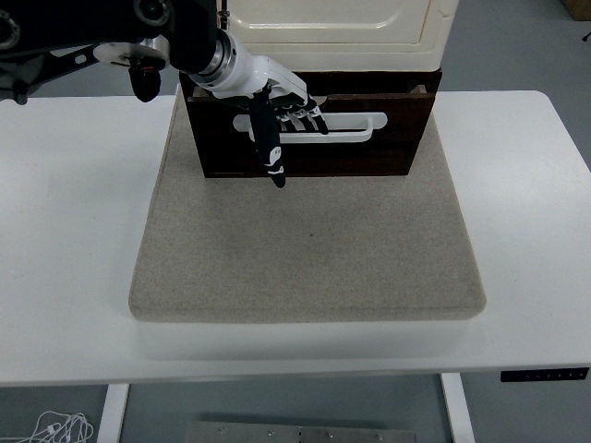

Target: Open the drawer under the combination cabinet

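A cream combination cabinet (332,23) stands at the back of a grey mat (305,249). Under it sits a dark brown drawer (379,152) with a white bar handle (355,129). The drawer front stands a little out from the cabinet, and a narrow gap shows along its top edge. My left hand (284,109), white with black fingers, reaches in from the upper left. Its fingers are curled through the left part of the handle, and the thumb points down over the drawer front. The right arm does not show.
The mat lies on a white table (74,231), with bare mat in front of the drawer. My left arm (111,32) crosses the top left corner. A table control panel (545,374) sits at the near right edge.
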`<state>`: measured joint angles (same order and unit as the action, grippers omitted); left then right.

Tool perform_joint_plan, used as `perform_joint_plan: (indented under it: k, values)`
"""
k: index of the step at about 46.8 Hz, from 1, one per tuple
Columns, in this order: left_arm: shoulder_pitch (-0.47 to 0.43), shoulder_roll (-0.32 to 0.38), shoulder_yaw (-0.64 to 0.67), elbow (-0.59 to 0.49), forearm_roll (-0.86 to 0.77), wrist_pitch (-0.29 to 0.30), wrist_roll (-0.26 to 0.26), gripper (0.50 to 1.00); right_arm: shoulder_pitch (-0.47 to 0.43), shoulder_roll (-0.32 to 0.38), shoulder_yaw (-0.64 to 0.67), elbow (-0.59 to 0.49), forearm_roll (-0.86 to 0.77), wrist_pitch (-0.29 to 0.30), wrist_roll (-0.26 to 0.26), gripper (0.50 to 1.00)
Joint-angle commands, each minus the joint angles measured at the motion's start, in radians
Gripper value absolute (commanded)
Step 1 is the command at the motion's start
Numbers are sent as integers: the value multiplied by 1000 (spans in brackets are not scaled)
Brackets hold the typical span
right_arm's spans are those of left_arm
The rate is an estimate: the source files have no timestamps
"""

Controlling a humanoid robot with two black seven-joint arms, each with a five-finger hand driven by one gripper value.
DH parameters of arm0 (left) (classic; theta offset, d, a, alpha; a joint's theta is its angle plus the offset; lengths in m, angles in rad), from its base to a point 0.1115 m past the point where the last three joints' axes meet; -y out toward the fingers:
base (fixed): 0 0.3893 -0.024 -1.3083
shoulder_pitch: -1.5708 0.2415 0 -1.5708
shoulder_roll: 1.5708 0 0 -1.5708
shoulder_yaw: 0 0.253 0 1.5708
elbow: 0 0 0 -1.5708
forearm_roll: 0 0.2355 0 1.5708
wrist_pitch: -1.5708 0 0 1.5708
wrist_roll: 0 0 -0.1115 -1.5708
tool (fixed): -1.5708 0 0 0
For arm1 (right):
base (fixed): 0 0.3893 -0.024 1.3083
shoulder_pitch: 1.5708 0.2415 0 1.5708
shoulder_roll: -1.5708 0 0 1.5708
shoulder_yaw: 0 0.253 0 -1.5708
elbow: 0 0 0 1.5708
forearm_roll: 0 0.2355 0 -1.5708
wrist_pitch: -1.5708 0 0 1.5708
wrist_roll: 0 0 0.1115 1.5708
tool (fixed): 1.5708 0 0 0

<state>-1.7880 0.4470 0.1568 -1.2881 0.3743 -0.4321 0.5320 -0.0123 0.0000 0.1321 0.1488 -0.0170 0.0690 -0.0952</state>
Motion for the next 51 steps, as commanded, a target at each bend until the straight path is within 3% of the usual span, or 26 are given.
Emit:
perform_joint_plan:
  k: [1, 36, 51]
  values:
    - [-2, 1, -2, 0, -2, -11, -1, 1000, 0, 0, 0, 0, 0, 0, 0, 928]
    - [-4, 44, -65, -11, -9, -158, -1, 1000, 0, 0, 0, 0, 0, 0, 0, 928]
    - [-4, 53, -91, -17, -15, -179, -1, 1000, 0, 0, 1, 0, 0, 0, 0, 928]
